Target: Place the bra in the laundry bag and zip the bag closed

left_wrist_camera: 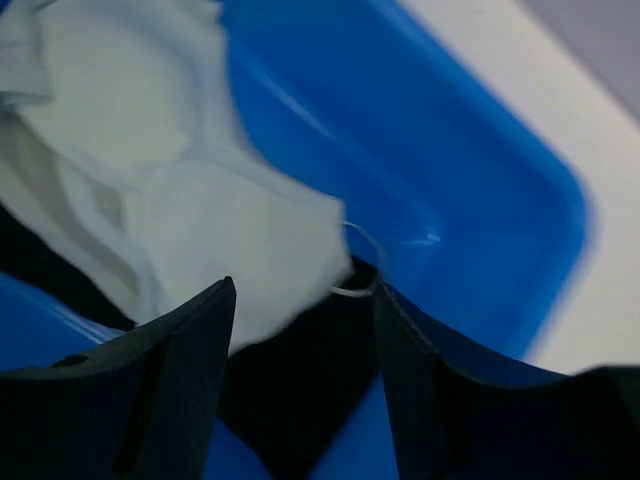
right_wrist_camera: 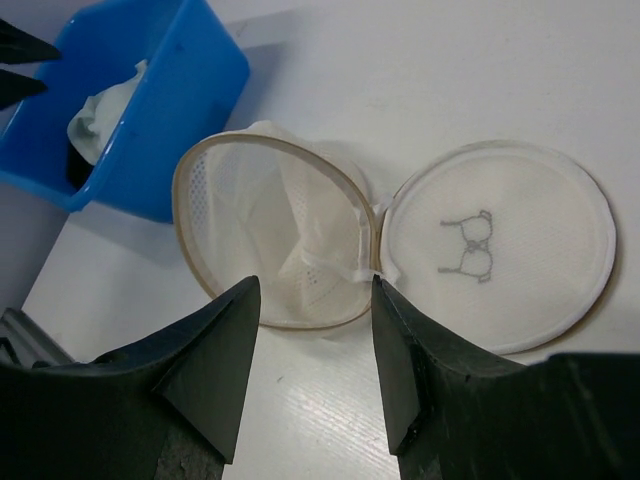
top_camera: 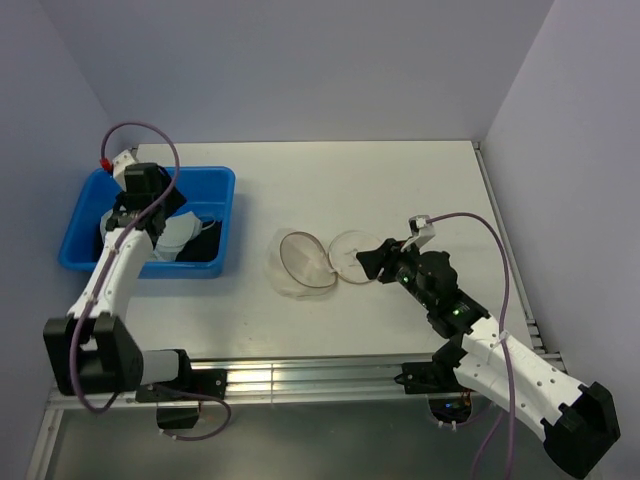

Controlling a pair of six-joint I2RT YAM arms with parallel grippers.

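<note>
Robot test bench in a lab
A white table (top_camera: 400,180) boxed in by bare pale walls (top_camera: 300,60); a left arm (top_camera: 115,268) and a right arm (top_camera: 500,360) bolted to a metal rail (top_camera: 330,372) at its near edge, cables (top_camera: 504,285) trailing.

Glossy plastic tub (left_wrist_camera: 480,150); soft cloth bra (left_wrist_camera: 200,210); bag (right_wrist_camera: 250,200) apparently mesh.
</note>
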